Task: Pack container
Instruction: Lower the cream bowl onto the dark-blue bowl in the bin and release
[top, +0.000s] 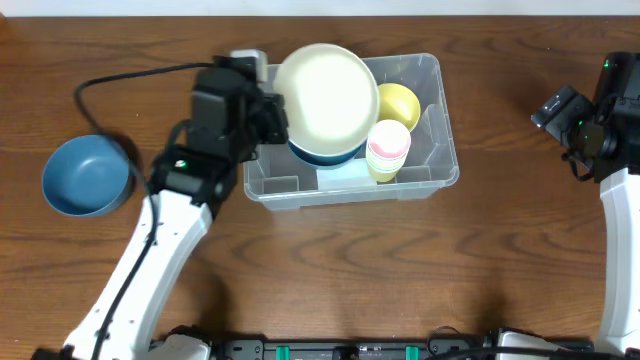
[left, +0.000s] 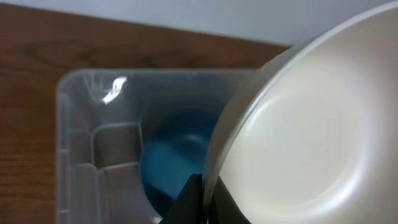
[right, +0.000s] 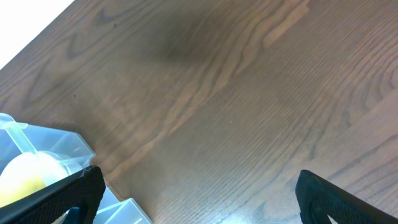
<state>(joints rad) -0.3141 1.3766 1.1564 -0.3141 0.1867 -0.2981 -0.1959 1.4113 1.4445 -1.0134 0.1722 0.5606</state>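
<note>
Wood-grain table (top: 500, 280) carried the clear container (top: 436, 150) near its middle, with a dark blue bowl (top: 325, 156), a yellow bowl (top: 402, 100) and stacked cups (top: 388, 146) inside. The cream bowl (top: 325, 92) sat over the dark blue one, its rim pinched tight by the left gripper (top: 274, 115). Done well, the step likely called for centring it, lowering until nested, then letting go. The right gripper (right: 199, 186) stood wide and empty, well apart

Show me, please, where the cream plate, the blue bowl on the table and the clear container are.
cream plate (top: 325, 92): overhead view, centre of its pale face.
blue bowl on the table (top: 86, 177): overhead view, middle of its hollow.
clear container (top: 300, 188): overhead view, bare front wall.
</note>
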